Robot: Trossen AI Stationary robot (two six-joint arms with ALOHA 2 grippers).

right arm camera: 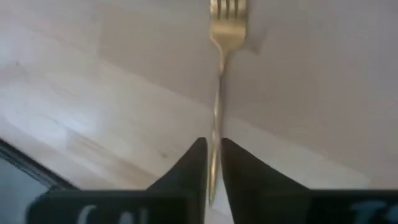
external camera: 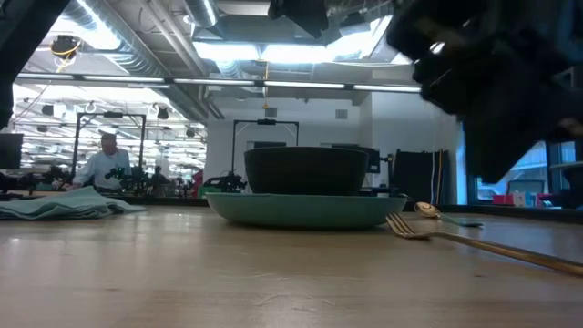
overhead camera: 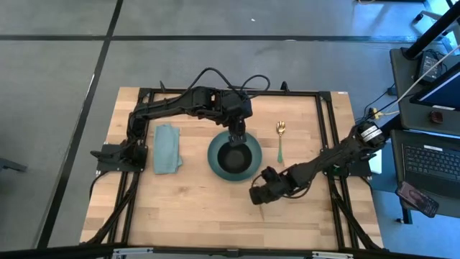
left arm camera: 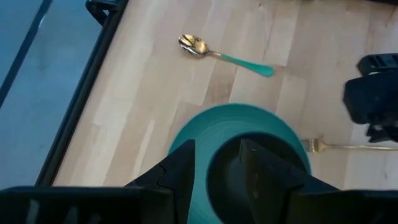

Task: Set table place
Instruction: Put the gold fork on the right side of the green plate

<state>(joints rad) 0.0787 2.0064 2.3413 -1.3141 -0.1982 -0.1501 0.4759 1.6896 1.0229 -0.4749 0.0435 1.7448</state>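
A black bowl (overhead camera: 232, 156) sits in a round teal plate (overhead camera: 253, 147) at the table's middle; both also show in the low view, the bowl (external camera: 305, 170) on the plate (external camera: 305, 210). My left gripper (overhead camera: 236, 137) is open above the bowl's far rim, touching nothing; its fingers (left arm camera: 183, 171) frame the bowl (left arm camera: 233, 180). My right gripper (overhead camera: 257, 196) is just near of the plate, nearly shut above a slim gold fork (right arm camera: 225, 18). A gold spoon with a teal handle (overhead camera: 280, 137) lies right of the plate. A folded teal napkin (overhead camera: 167, 149) lies left of it. My right gripper hovers over the fork's handle (right arm camera: 216, 118), which lies on the table. The tines (right arm camera: 227, 9) point away from the gripper, toward the plate. In the low view the tine end (external camera: 401, 224) rests on the table; the gripper is in the air above the fork.
Black rail frames (overhead camera: 327, 129) run along both sides of the wooden table (overhead camera: 194, 208). Bare wood lies near of the plate and napkin. A desk with a laptop (overhead camera: 428, 162) stands beyond the right edge. A person (external camera: 105, 164) shows far off in the room.
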